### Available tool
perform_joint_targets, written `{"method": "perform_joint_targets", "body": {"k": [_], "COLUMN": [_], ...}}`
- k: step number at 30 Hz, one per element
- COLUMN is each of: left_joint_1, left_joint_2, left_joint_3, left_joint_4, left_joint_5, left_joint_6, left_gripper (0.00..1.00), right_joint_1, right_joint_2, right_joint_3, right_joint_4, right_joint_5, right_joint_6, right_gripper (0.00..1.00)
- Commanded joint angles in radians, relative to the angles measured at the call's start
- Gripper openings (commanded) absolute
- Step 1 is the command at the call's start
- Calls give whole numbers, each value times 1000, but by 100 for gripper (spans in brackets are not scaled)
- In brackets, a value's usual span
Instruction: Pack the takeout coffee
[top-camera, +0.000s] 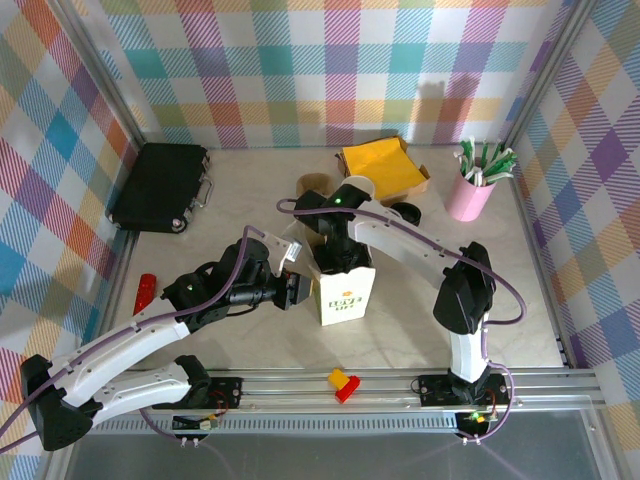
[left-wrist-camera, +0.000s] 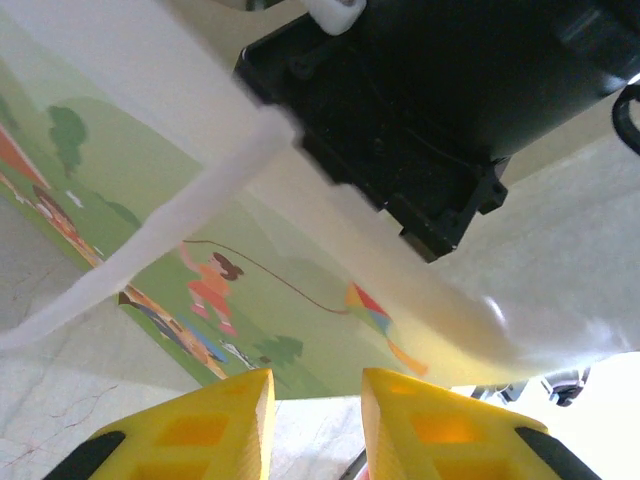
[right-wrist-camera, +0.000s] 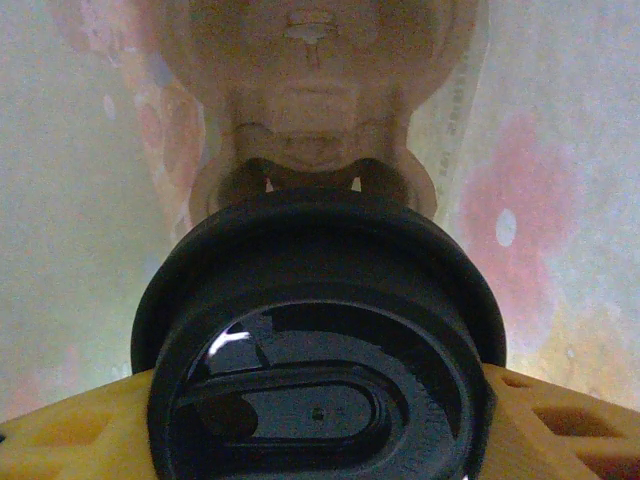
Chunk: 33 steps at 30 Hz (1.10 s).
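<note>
Packing nears its end: our right gripper (right-wrist-camera: 320, 415) pinches the takeout coffee (right-wrist-camera: 318, 300) by its lid inside the white paper bag (top-camera: 348, 300), left gripper (left-wrist-camera: 316, 400) parted alongside; next we must seat it upright, then release.

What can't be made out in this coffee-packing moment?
- Takeout coffee body: right wrist view, its black lid covers the cup below; top view, the right arm and white bag hide it.
- Bag floor: right wrist view, the lid blocks it, so cup depth is unclear.
- Left gripper: left wrist view, fingers cut by the lower edge; grip on the bag can't be told.
</note>
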Motion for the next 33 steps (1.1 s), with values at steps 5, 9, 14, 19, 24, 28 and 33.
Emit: {"method": "perform_joint_targets", "body": {"k": [5,9,14,19,24,28,33], "left_joint_1": [-10,-10,-9,-10,-9,-9,-9], "left_joint_2": [-12,-5,-3,-5,-5,-4,0], "left_joint_3": [6,10,10,9,11,19,22], "left_joint_4": [3,3,6,0,-8,-15,-14], "left_joint_5": [-28,-34,-33,-36,-48,-63,-64], "left_joint_6": [-30,-37,-41,-42,-46,-53,-58], "left_gripper": [28,28,28,28,27,27,27], "right_joint_1": [10,15,16,18,21,29,41], "right_joint_2": [-16,-21,-24,-23,-32,-34,-41], "right_joint_3": [67,89,87,87,102,124,170], "right_joint_4": [-64,-84,-82,-76,-85,-112,-155], "right_joint_5": [19,25,31,26,28,35,49], "right_joint_6": [-3,-4,-5,-3,-9,-12,-10], "right_gripper": [49,49,49,49,49,49,49]}}
